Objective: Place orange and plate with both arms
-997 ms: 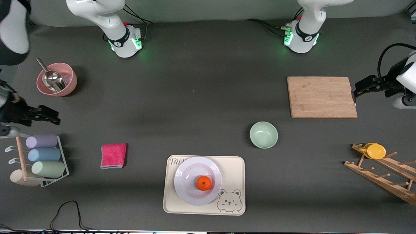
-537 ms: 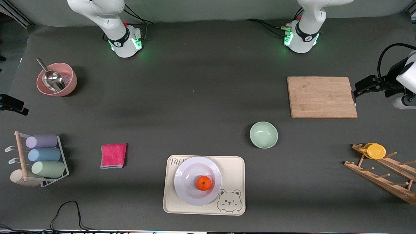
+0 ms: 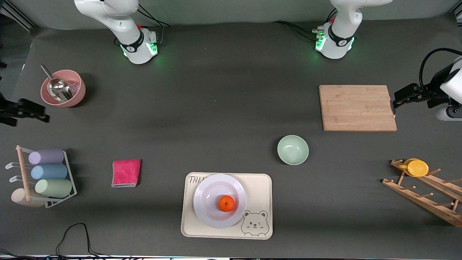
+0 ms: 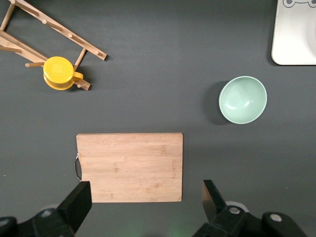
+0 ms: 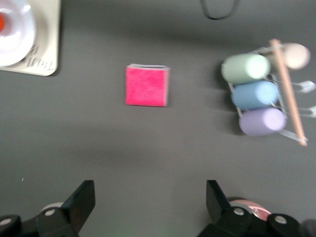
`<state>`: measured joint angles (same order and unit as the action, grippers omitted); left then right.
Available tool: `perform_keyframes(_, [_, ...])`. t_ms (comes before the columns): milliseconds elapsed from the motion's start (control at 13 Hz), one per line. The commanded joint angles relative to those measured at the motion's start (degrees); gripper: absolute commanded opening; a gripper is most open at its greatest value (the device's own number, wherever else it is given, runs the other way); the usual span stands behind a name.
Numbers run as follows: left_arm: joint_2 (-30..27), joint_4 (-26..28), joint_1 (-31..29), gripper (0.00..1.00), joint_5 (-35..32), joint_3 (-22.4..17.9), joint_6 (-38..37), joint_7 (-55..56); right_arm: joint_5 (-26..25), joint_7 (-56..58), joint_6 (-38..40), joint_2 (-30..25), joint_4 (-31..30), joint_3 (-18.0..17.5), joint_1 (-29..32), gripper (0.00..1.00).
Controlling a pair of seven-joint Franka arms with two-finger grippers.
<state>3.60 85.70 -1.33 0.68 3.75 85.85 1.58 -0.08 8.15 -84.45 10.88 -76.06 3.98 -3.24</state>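
Observation:
The orange (image 3: 226,203) lies in the pale lavender plate (image 3: 213,196), which sits on a cream tray (image 3: 258,191) near the table's front edge. In the right wrist view the plate (image 5: 15,34) and a sliver of the orange (image 5: 1,22) show at the corner. Both grippers are far from them. My left gripper (image 3: 397,100) (image 4: 145,190) hangs open and empty, high over the wooden cutting board (image 3: 357,107) (image 4: 129,167). At the right arm's end of the table, my right gripper (image 3: 39,115) (image 5: 150,190) is also open and empty, over bare mat beside the pink bowl (image 3: 63,88).
A mint-green bowl (image 3: 292,149) sits between the tray and the board. A folded pink cloth (image 3: 126,173) and a rack of pastel cups (image 3: 47,173) lie toward the right arm's end. A wooden rack with a yellow mug (image 3: 417,168) stands at the left arm's end.
My right gripper has shifted at its end of the table, from over the cup rack toward the pink bowl. The left arm, orange and plate have not moved.

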Motion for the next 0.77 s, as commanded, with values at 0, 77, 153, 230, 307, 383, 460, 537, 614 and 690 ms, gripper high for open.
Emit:
perform_keyframes(0, [-0.8, 0.1, 0.5, 1.00, 0.4, -0.4, -0.6, -0.1, -0.4, -6.4, -1.1, 0.5, -0.8, 0.4, -5.4, 1.00])
perform_keyframes(77, [-0.8, 0.1, 0.5, 1.00, 0.4, -0.4, -0.7, -0.1, -0.3, -7.8, -2.8, -0.2, -2.4, 0.4, -5.5, 1.00])
perform_keyframes(153, [-0.8, 0.1, 0.5, 1.00, 0.5, -0.4, -0.7, -0.3, -0.2, -8.1, -3.3, -0.8, -3.5, 0.4, -6.0, 1.00])
perform_keyframes(230, [-0.8, 0.1, 0.4, 1.00, 0.5, -0.4, -0.6, -0.3, -0.1, -8.1, -3.4, -0.9, -3.7, 0.4, -6.0, 1.00])
perform_keyframes(307, [-0.8, 0.1, 0.4, 1.00, 0.5, -0.4, -0.7, -0.3, -0.1, -7.2, -3.6, -1.2, -3.7, 0.5, -5.9, 1.00])
perform_keyframes(383, [-0.8, 0.1, 0.4, 1.00, 0.5, -0.4, -0.7, -0.3, 0.3, -6.9, -3.7, -1.4, -3.7, 0.5, -5.5, 1.00])
perform_keyframes(460, [-0.9, 0.1, 0.4, 1.00, 0.5, -0.5, -0.7, -0.3, 1.0, -6.4, -3.4, -1.2, -3.1, 0.0, -3.9, 1.00])
perform_keyframes(537, [-0.8, 0.1, 0.4, 1.00, 0.5, -0.5, -0.7, -0.3, 2.4, -6.4, -2.7, -1.0, -1.8, 0.0, -3.3, 1.00])
perform_keyframes(614, [-0.9, 0.1, 0.4, 1.00, 0.5, -0.4, -0.7, -0.3, 3.4, -6.3, -2.7, 0.3, -0.6, 0.1, -3.0, 1.00])
perform_keyframes(690, [-0.9, 0.1, 0.4, 1.00, 0.5, -0.5, -0.7, -0.3, 3.4, -6.2, -2.7, 0.7, -0.3, 0.6, -3.0, 1.00])
